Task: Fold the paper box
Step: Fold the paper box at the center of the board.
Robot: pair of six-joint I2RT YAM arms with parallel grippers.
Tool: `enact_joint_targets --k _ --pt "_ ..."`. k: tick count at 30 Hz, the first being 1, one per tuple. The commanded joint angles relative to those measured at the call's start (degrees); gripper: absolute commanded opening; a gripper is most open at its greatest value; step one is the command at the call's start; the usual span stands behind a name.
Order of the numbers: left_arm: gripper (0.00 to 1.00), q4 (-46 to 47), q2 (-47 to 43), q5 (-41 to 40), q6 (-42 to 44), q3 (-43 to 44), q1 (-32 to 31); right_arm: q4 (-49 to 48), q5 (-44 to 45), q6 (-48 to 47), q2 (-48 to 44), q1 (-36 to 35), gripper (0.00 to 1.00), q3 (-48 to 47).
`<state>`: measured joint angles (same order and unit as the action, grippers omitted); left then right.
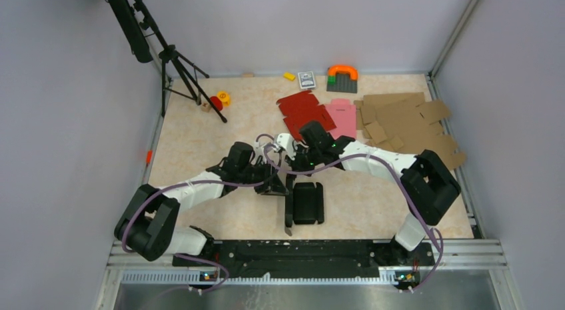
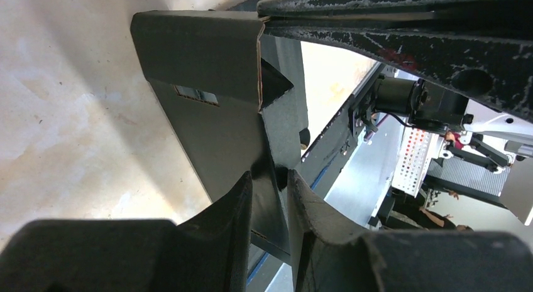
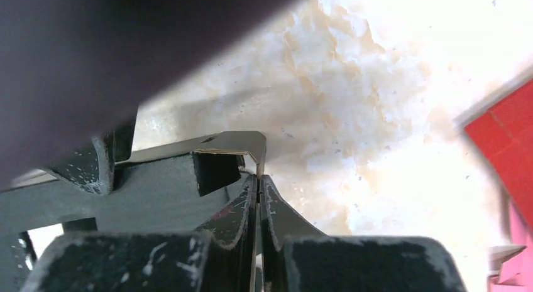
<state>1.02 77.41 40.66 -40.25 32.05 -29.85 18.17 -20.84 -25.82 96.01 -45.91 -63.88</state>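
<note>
The black paper box lies partly folded on the table near the front middle, with one panel raised at its far left end. My left gripper is shut on that upright panel. In the left wrist view the panel runs down between my fingertips. My right gripper comes in from the right and is shut on the top corner of the same piece. In the right wrist view its jaws pinch the thin edge of a bent black flap. The right fingers cross the top of the left wrist view.
A red blank and a pink blank lie behind the grippers, beside a pile of brown cardboard at the back right. A tripod stands at the back left. Small toys line the back wall.
</note>
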Motion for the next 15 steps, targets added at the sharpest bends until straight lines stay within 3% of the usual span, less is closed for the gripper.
enact_joint_targets --k 1,15 --pt "0.27 -2.5 1.0 -1.9 2.2 0.9 -0.4 3.3 0.7 9.1 -2.3 -1.5 0.00 -2.4" --pt "0.26 -3.0 1.6 -3.2 2.1 1.8 -1.6 7.6 7.5 30.8 -1.1 -3.1 0.00 -4.8"
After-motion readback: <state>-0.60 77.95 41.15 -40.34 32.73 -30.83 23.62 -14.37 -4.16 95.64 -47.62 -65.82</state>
